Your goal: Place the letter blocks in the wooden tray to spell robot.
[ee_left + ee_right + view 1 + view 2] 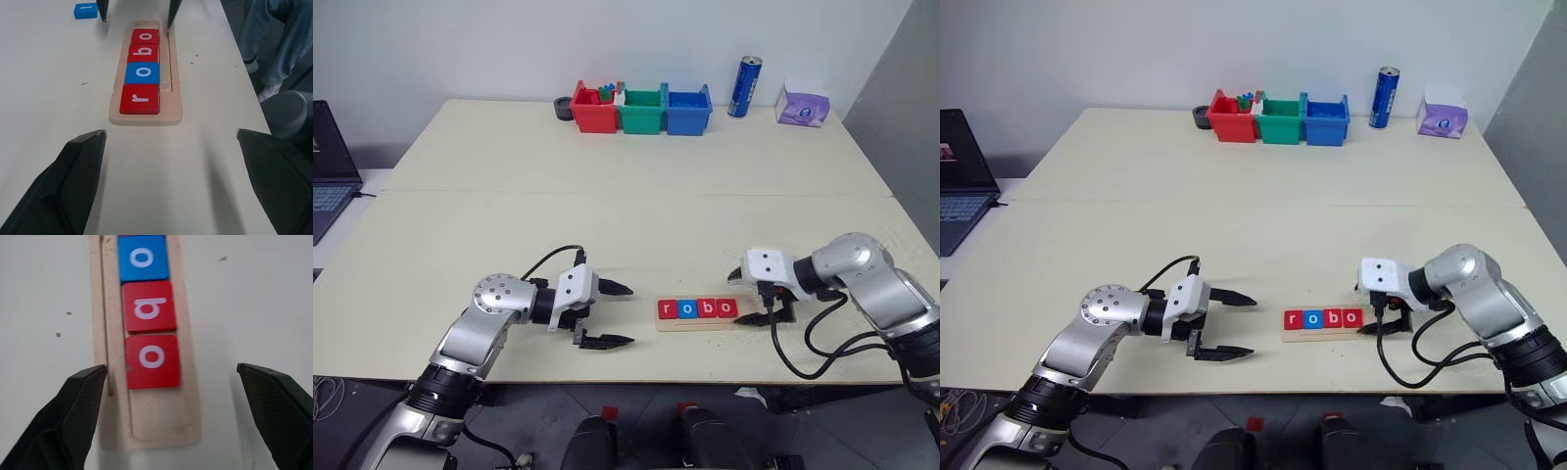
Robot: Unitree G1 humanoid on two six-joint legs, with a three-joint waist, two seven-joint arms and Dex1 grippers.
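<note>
the right gripper (751, 296), two black fingers on a white wrist block, hangs over the right end of the long pale wooden tray (697, 323) with its fingers spread wide and nothing between them; in its wrist view the tips straddle the tray's last, bare slot. four flat square letter tiles lie in the tray's groove in a row: a red r tile (668, 309), a blue o tile (687, 309), a red b tile (707, 308) and a red o tile (726, 307), touching edge to edge. the small blue t tile (86, 10) lies on the cream table (607, 215) beyond the tray's right end, just beside the right gripper's fingers. the left gripper (622, 315) hovers left of the tray, pointing at it, fingers wide and empty.
</note>
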